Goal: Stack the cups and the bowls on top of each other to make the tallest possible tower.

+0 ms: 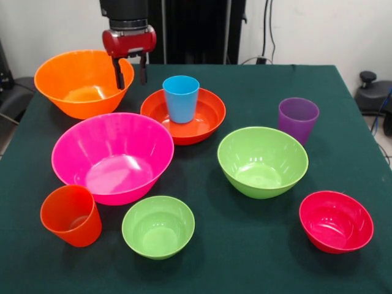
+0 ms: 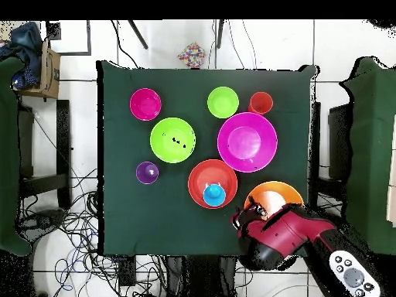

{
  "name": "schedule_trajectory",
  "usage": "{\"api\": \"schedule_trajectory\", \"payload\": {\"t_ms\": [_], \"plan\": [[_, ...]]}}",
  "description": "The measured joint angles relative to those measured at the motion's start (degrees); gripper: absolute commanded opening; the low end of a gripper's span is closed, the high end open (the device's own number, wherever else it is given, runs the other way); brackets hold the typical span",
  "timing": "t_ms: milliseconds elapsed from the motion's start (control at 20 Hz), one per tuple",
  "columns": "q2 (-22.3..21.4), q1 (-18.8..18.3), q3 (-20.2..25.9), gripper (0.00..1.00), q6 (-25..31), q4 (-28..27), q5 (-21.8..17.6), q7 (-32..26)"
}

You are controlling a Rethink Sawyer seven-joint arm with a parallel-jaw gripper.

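six bowls are spread over the green tabletop (image 1: 245, 269) in the front view; the blue cup (image 1: 180, 98) stands upright in the shallow red-orange bowl (image 1: 205, 122), probably as the tower's start. the tool (image 1: 129, 69) hangs with fingers apart just beside the large orange bowl (image 1: 73, 82) at far left, nothing gripped. seen from overhead, the tool (image 2: 246, 223) is placed between that orange bowl (image 2: 282, 193) and the red-orange bowl (image 2: 199, 179), likely for a rim grasp.
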Motion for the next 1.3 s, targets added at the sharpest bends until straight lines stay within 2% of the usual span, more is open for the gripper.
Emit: {"api": "schedule_trajectory", "payload": {"t_ms": [400,1300], "plan": [[1.58,0.10,-1.71,1.00,-2.11,-1.69,-2.02,0.00],[4.10,0.50,-3.96,1.00,-4.62,-3.12,-2.31,0.00]]}}
